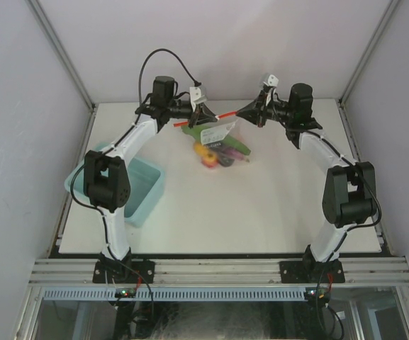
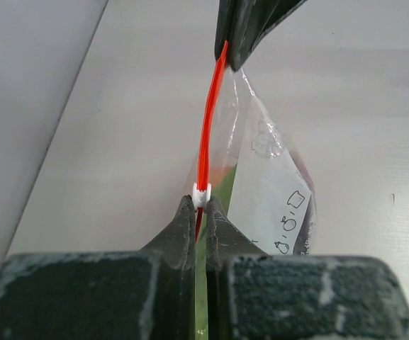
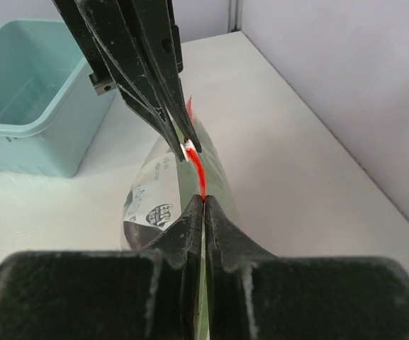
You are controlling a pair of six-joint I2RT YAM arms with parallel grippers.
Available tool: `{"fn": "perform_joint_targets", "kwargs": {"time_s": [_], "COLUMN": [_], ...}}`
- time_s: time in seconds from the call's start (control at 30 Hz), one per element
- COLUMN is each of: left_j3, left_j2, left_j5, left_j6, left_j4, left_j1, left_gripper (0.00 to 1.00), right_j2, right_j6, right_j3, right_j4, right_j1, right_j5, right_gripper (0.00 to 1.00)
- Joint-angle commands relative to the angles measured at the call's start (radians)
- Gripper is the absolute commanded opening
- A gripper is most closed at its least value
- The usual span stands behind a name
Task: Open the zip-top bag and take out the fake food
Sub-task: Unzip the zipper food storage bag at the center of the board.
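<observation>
Zip-top bag (image 1: 222, 136) near counter's (image 1: 261, 212) far edge: left end effector (image 2: 198, 212) clamps its strip (image 2: 205, 120) at white slider (image 2: 201, 193); right end effector (image 3: 203, 207) clamps opposite end.

Glossy film on a matt white table (image 1: 261, 212)
The zip-top bag (image 1: 225, 142) is clear, crinkly plastic with a smooth red strip (image 2: 205, 134) — left of it, the bin (image 3: 34, 152) is smooth, satin plastic.
</observation>
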Motion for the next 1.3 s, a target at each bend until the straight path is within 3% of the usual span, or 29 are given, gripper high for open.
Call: {"fn": "perform_joint_targets", "kwargs": {"time_s": [0.0, 0.2, 0.23, 0.37, 0.4, 0.53, 0.73, 0.93, 1.27], "left_j3": [0.018, -0.039, -0.048, -0.066, -0.067, -0.075, -0.060, -0.027, -0.012], "left_j2": [-0.040, -0.078, -0.084, -0.100, -0.102, -0.111, -0.127, -0.125, -0.132], "left_j5": [-0.046, -0.036, -0.032, -0.021, -0.020, -0.013, -0.060, -0.097, -0.099], "left_j6": [0.017, -0.063, -0.068, -0.073, -0.071, -0.052, 0.069, 0.145, 0.186], "left_j4": [-0.020, 0.097, 0.111, 0.134, 0.133, 0.129, 0.008, -0.085, -0.132], "left_j1": [0.029, 0.029, 0.029, 0.024, 0.020, 0.004, -0.025, -0.045, -0.060], "left_gripper": [0.00, 0.00, 0.00, 0.00, 0.00, 0.00, 0.00, 0.00, 0.00], "right_j2": [-0.079, -0.080, -0.083, -0.084, -0.078, -0.046, -0.036, -0.041, 0.020], "right_j6": [0.027, 0.089, 0.102, 0.085, 0.051, -0.117, -0.190, -0.327, -0.393], "right_j3": [0.008, 0.012, 0.011, 0.012, 0.011, 0.010, -0.030, -0.019, 0.103], "right_j4": [0.082, 0.111, 0.117, 0.124, 0.114, 0.054, 0.112, -0.015, -0.234], "right_j1": [-0.017, -0.019, -0.020, 0.000, 0.011, 0.059, 0.056, 0.063, 0.065], "right_j5": [0.060, 0.089, 0.073, 0.009, 0.000, -0.022, -0.076, -0.018, -0.014], "right_gripper": [0.00, 0.00, 0.09, 0.64, 0.73, 0.94, 0.96, 0.96, 0.61]}}
